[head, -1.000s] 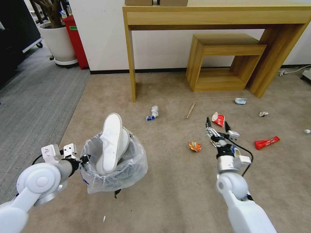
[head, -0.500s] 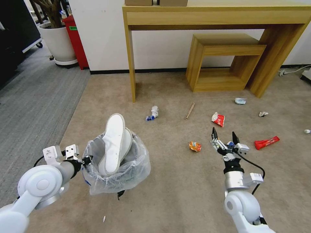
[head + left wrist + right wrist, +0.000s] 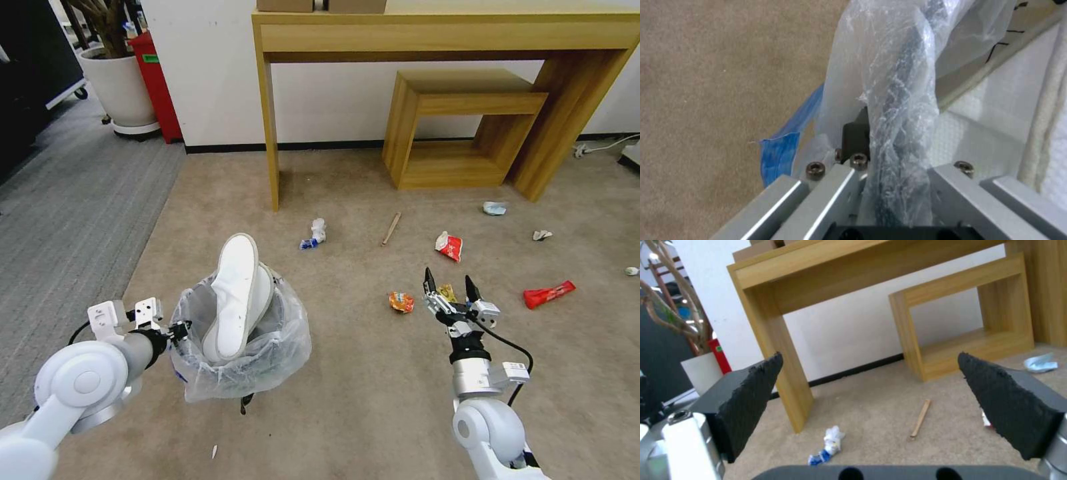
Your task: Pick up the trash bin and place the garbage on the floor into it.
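While my left gripper [image 3: 179, 329] is clamping the rim of the bin [image 3: 267, 347], with a white slipper [image 3: 235, 293] sticking up out of the bag, I am holding my right gripper [image 3: 448, 283] spread wide and empty above the floor [image 3: 347, 400]. The orange wrapper [image 3: 401, 302] is lying just to its left, the red wrapper [image 3: 450, 245] a little beyond it, and the stick [image 3: 391, 228] and tissue wad [image 3: 315, 233] farther off.

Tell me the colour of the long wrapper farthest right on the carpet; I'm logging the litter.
Red; the wrapper shows best in the head view.
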{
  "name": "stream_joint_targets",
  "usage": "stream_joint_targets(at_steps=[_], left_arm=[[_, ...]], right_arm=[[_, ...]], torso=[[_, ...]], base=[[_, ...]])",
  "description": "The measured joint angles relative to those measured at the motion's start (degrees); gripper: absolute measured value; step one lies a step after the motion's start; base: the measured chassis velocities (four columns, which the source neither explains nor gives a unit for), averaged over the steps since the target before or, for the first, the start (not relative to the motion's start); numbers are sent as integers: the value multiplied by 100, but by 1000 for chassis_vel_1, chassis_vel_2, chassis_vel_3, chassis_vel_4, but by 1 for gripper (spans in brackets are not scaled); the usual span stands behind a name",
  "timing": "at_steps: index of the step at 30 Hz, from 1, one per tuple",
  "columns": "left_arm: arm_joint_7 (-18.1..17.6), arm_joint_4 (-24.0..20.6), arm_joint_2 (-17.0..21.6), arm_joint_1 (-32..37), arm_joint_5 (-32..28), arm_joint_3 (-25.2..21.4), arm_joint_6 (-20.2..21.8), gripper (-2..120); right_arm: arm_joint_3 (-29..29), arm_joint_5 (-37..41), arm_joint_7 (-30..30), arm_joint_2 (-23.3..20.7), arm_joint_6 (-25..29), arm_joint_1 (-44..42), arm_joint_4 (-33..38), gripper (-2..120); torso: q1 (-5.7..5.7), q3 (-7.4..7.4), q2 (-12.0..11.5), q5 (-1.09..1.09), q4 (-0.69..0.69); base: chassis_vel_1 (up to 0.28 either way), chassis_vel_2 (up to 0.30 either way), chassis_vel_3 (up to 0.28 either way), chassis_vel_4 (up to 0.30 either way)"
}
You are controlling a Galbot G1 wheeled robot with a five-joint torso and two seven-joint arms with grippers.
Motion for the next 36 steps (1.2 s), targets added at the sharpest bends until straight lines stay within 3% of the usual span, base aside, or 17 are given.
stream_joint_targets(at_steps=[13, 28, 30, 32, 36], left_arm=[[-3, -52, -18, 79, 1, -45, -8, 0], [-40, -108, -26, 103, 18, -28, -17, 0], [-49, -108, -12, 88, 14, -26, -18, 0], [-61, -103, -2, 80, 12, -26, -23, 0], [-66, -84, 49, 77, -38, -34, -22, 0]], right_arm=[[-50, -36, 24, 33, 30, 43, -33, 100], [-110, 94, -24, 8, 416, 128, -191, 100], [-130, 128, -73, 10, 512, 182, -263, 100], [-129, 126, -83, 9, 529, 198, -287, 100], [-126, 66, -32, 3, 480, 243, -330, 100]], torso=[[1, 1, 0, -3, -1], [0, 2, -1, -2, -1], [1, 2, -1, 6, 2], [3, 3, -2, -1, -2], [3, 4, -1, 2, -1]], base=[[-160, 162, 175, -166], [-313, 316, 306, -306], [-348, 353, 337, -325], [-257, 287, 328, -213], [-178, 126, 114, -135]])
